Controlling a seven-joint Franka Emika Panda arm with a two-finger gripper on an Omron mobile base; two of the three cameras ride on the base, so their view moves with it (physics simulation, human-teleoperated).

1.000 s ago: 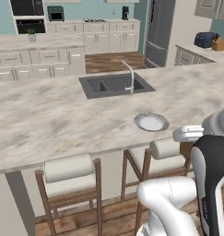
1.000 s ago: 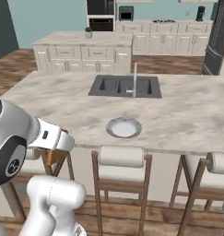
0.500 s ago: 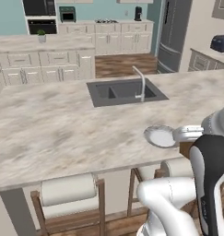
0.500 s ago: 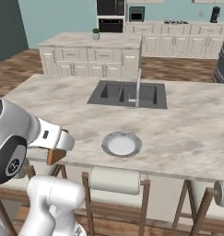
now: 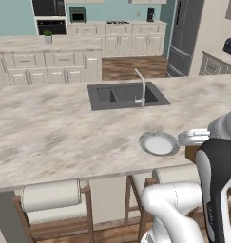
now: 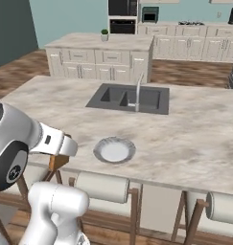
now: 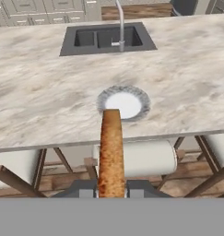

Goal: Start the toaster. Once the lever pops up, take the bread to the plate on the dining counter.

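Indoors, a rendered kitchen with teal walls and a wood floor. At the far left stands a smaller marbled counter (image 5: 41,45) on cream cabinets, with a little potted plant (image 5: 48,36) on its top. Behind it a black wall oven (image 5: 49,14) is set into the back wall, and cream cabinets run rightward along that wall to a tall steel fridge (image 5: 183,33).

Across the middle stretches the dining counter (image 5: 50,133), a long beige-grey marbled slab. A dark grey sink (image 5: 121,95) is sunk into it toward its far edge, with a slim metal faucet (image 5: 142,88) at the sink's near rim. The plate (image 5: 158,143), round and pale grey-white, lies near the counter's near edge, right of centre in the left base view. Cushioned wooden stools (image 5: 52,197) tuck under that near edge.

The gripper (image 7: 111,186) is shut tight on the bread (image 7: 111,152), a thin golden-brown slice held edge-on between the two fingers. In the hand view the slice's far end overlaps the plate's near rim, above the counter's near edge.

At the far right, the toaster (image 5: 230,46), dark blue, sits on another counter by the wall.
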